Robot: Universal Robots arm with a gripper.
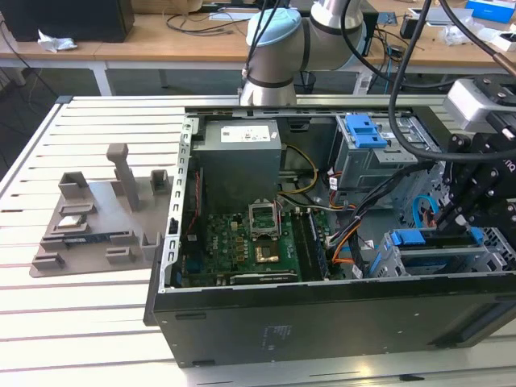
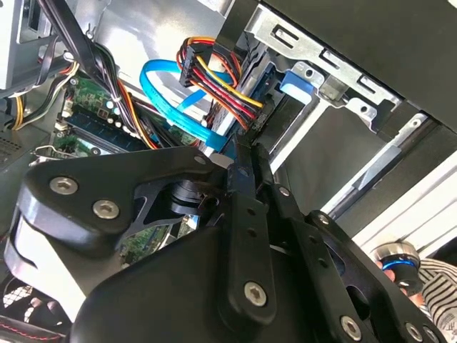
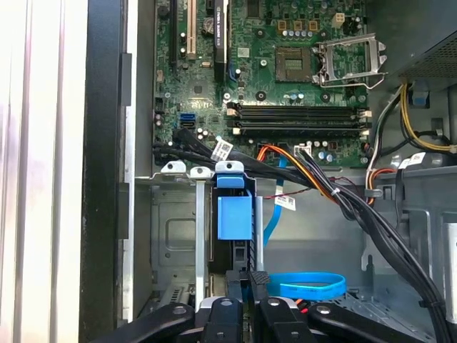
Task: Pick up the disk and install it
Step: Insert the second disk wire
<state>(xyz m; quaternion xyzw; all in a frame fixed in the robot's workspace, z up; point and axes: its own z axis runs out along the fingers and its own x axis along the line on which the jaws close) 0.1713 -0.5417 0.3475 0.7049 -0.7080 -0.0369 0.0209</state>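
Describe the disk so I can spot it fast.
Inside the open computer case, find the grey metal drive cage beside the motherboard. The disk stands edge-on in its slot, just ahead of the tool; its blue plastic tab sets it apart from the grey metal around it.

The arm (image 1: 322, 20) has silver tubes and pale blue joint caps, with black cables running alongside. Its end effector (image 2: 246, 153) is matte black, with linked bars held by silver screws.
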